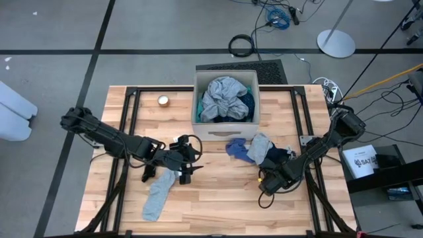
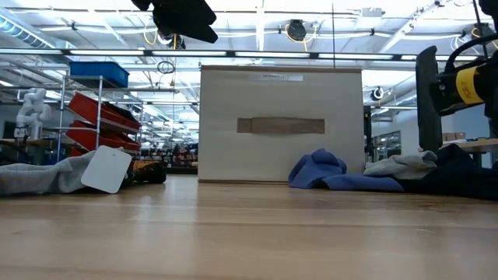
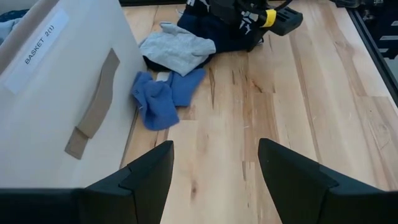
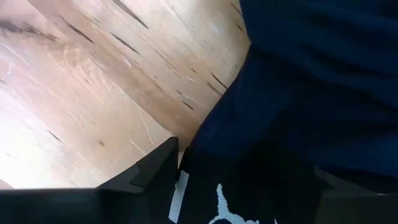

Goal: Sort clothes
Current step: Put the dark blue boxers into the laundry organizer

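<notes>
Wooden counter (image 1: 218,198) bearing a beige box (image 1: 225,125) at the middle of its far edge; grey and teal garments (image 1: 223,99) are heaped inside the box. Just in front of the box, toward the right edge, lies a small pile: a blue garment (image 1: 238,149), a light grey garment (image 1: 260,147) and a navy garment (image 1: 281,156). A grey sock (image 1: 158,195) lies near the front-left corner.

The right gripper (image 1: 269,180) is down at the navy garment, which fills the space between its fingers (image 4: 158,167) in the right wrist view; the fingers stand apart around the cloth, and a firm clamp cannot be confirmed. The left gripper (image 1: 186,162) hovers over the middle of the counter with its fingers (image 3: 148,171) spread and nothing between them.

Risks, as judged: the navy cloth overlaps the grey garment, so a lift could drag neighbours along and mix the sort; a shallow pinch could let the fabric slip free partway.
</notes>
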